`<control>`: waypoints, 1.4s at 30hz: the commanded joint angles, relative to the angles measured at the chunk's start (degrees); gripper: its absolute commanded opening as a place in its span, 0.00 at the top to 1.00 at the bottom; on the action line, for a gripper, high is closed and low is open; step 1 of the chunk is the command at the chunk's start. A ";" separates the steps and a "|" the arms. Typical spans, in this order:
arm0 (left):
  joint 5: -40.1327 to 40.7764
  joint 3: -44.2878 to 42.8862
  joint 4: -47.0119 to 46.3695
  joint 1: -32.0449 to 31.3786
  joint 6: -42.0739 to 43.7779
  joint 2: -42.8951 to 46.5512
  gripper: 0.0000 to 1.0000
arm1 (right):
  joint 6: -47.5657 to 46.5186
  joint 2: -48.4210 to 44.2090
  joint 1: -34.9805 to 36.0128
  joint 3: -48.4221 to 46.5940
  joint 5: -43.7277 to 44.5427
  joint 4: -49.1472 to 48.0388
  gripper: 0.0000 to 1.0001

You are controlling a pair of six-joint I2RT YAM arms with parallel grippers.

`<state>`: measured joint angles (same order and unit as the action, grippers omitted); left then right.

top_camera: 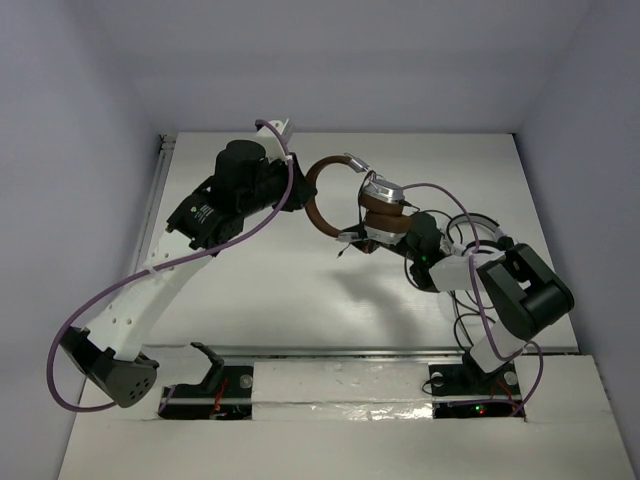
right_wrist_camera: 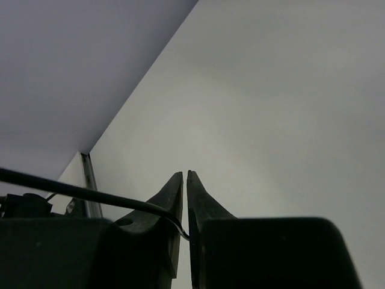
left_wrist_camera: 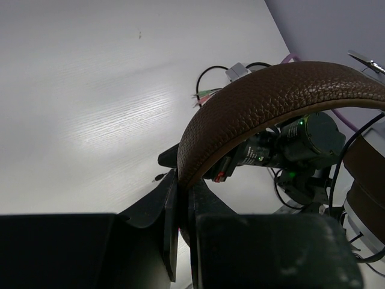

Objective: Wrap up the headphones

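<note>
Grained leather headband (left_wrist_camera: 271, 96), silver metal ear cups (top_camera: 381, 189), smooth white table (left_wrist_camera: 90, 90).

Left end effector (left_wrist_camera: 181, 195) pinched shut; right end effector (right_wrist_camera: 186, 180) pinched shut, fingertips nearly touching

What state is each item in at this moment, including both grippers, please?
headphones: held aloft by the brown headband.
cable: thin and black, pinched at one point, trailing off to the left in the right wrist view.
left gripper: shut on the headphones at the headband.
right gripper: shut on the cable.
</note>
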<state>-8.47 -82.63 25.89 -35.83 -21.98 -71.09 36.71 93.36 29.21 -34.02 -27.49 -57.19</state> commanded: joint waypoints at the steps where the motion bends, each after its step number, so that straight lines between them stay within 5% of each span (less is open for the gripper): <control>1: -0.58 -3.50 -7.43 0.41 -3.24 0.96 1.00 | 1.08 0.85 -0.38 0.44 -0.64 -4.76 0.86; 5: -1.11 -4.82 -8.84 0.41 -4.04 -0.01 1.00 | 1.52 1.82 -0.38 0.27 -1.69 -5.48 0.84; 7: -1.55 -5.17 -9.10 0.41 -4.21 -0.19 1.00 | 1.44 0.86 -0.38 0.27 -1.52 -4.95 0.95; 11: 0.90 -5.17 -9.45 0.41 -4.83 -0.01 1.00 | 2.66 -0.46 -0.38 0.62 -1.26 -3.72 1.00; 21: 22.68 -3.95 -14.54 0.94 -5.01 -4.93 1.00 | 10.75 -7.12 11.81 9.92 6.56 0.06 1.00; 32: 33.51 6.25 -17.01 2.52 -4.39 -6.78 1.00 | 17.17 -18.02 21.05 14.16 11.84 4.80 0.99; 42: 38.26 20.66 -18.95 -0.72 -6.32 -4.41 1.00 | 19.36 -27.00 21.59 5.30 12.88 18.07 0.93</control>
<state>26.17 -64.29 12.93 -34.98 -25.36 -78.78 54.52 68.84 50.00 -24.01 -16.36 -41.98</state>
